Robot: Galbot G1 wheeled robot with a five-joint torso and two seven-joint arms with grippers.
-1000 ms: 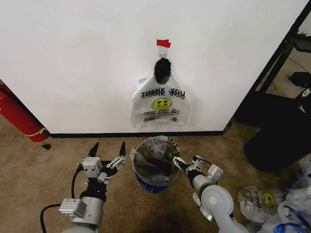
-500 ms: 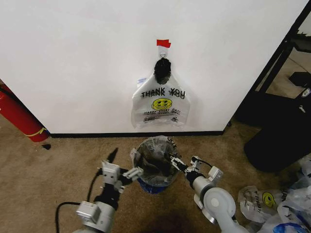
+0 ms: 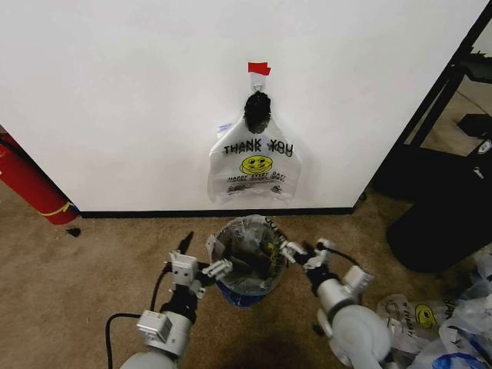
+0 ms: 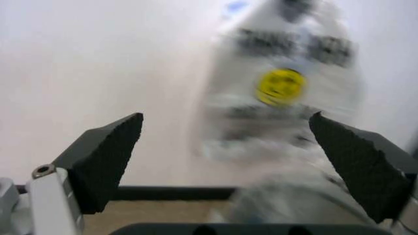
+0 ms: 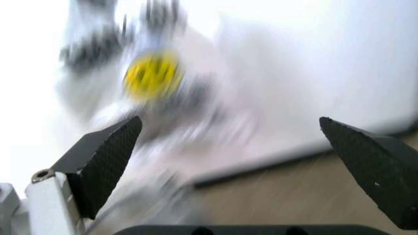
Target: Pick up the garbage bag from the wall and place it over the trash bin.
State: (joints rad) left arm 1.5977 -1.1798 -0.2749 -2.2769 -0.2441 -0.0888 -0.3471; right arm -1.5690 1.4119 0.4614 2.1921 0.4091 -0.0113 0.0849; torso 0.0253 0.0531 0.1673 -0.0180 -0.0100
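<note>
Swung inward since a second ago: left gripper point(image 3: 201, 257) now at the near-left rim of bin point(image 3: 247, 261), right gripper point(image 3: 303, 250) lifted off its right rim, both spread wide. Hanging far on wall point(image 3: 115, 92) from its hook: bag point(image 3: 254, 167), probably light, limp, slippery. Best pinched at the bunched handles.

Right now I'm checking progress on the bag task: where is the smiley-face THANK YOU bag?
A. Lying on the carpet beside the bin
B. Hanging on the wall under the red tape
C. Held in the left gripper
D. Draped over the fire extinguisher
B. The garbage bag hangs against the wall just under the red tape, above the trash bin, with both grippers open.
</note>
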